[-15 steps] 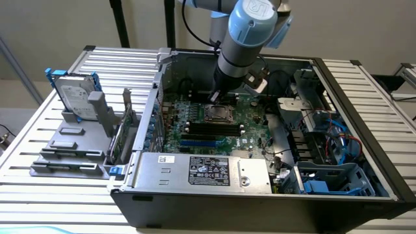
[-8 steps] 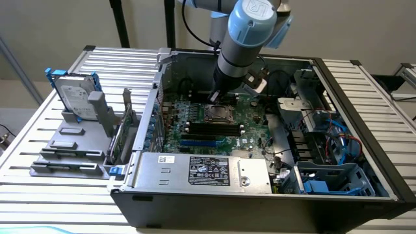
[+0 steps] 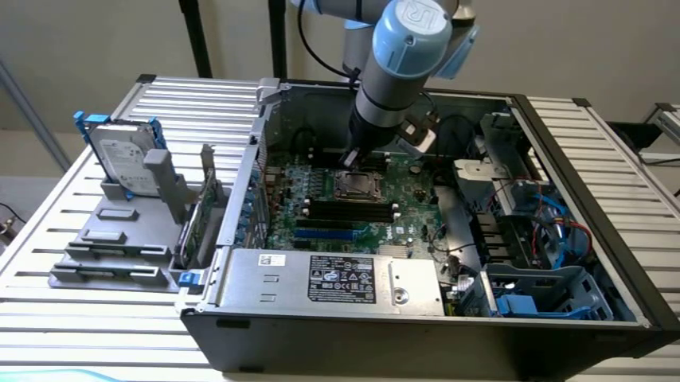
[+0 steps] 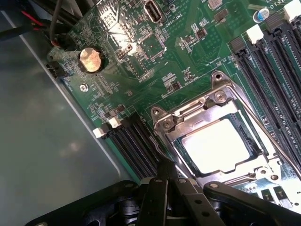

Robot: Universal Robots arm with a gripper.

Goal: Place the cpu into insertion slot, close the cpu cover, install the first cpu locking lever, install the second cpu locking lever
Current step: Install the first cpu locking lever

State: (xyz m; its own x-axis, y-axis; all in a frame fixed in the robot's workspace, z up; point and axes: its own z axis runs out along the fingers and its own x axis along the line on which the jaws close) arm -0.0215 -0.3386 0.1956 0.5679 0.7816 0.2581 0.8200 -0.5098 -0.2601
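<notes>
One pale square cpu seated under silvery metal cpu cover; black gripper pressed together at socket edge — risks slipping, scraping green motherboard.

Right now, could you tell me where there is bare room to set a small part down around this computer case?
The ribbed metal table lies bare on the exterior view's right of the case. Its near left corner, in front of the grey tray, is also free. Inside the case it is crowded: the motherboard, the power supply box and the gripper above the insertion slot.
</notes>
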